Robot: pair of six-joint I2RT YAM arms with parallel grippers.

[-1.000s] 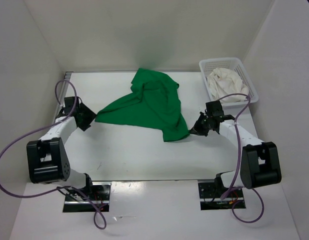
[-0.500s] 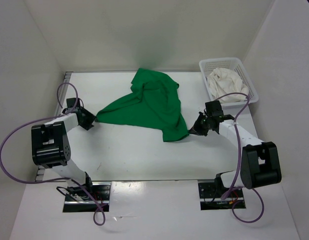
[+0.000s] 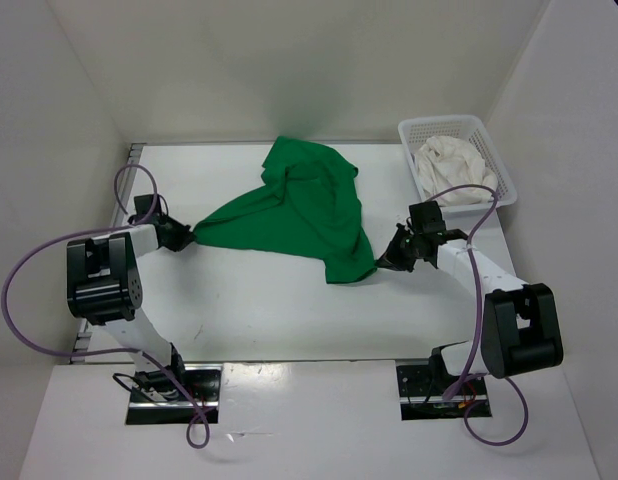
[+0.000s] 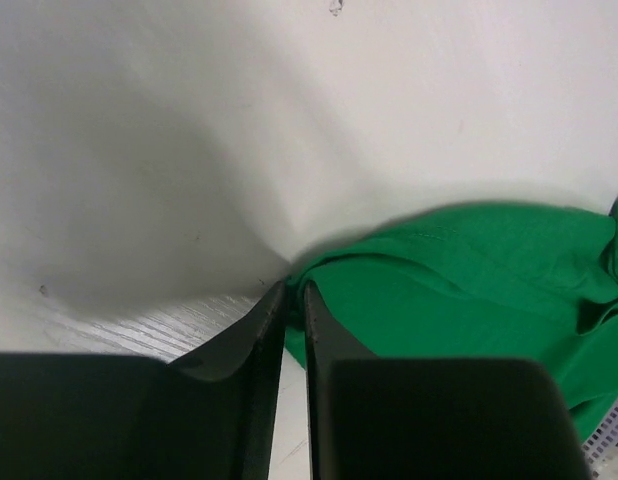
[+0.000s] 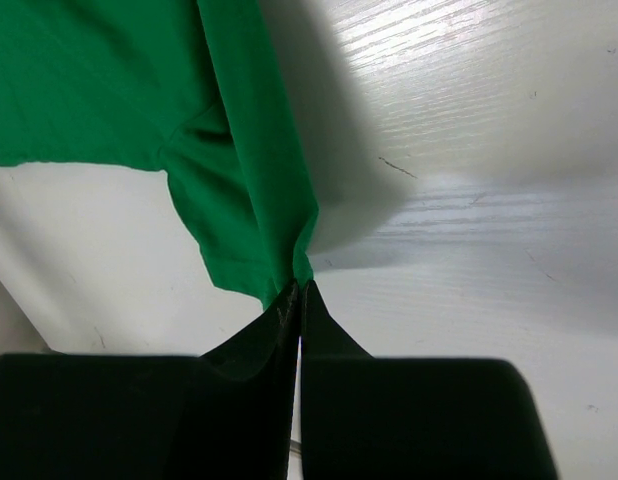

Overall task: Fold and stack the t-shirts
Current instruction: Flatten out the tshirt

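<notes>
the green t-shirt (image 3: 299, 215) is lying rumpled and partly spread on the white table (image 3: 289, 310), its bulk bunched toward the far edge, one corner reaching out to the left and one lower corner hanging toward the right.

the right gripper (image 3: 387, 260) is sitting at that lower right corner. in the right wrist view its fingers are pressed together with no gap showing, and the right gripper (image 5: 299, 288) is pinching a narrow fold of the green t-shirt (image 5: 89, 80) right at the tips, the cloth fanning away from them across the tabletop.

the left gripper (image 3: 182, 237) is touching the shirt's left corner, low against the table. in the left wrist view the left gripper (image 4: 294, 290) is showing only a thin slit between its fingers, and the hem of the green t-shirt (image 4: 469, 270) is meeting the tips and running off to the right; whether the cloth is actually being clamped cannot be told.

the white t-shirt (image 3: 449, 165) is lying crumpled inside the white mesh basket (image 3: 444, 122) at the far right corner of the table, well apart from both grippers.
</notes>
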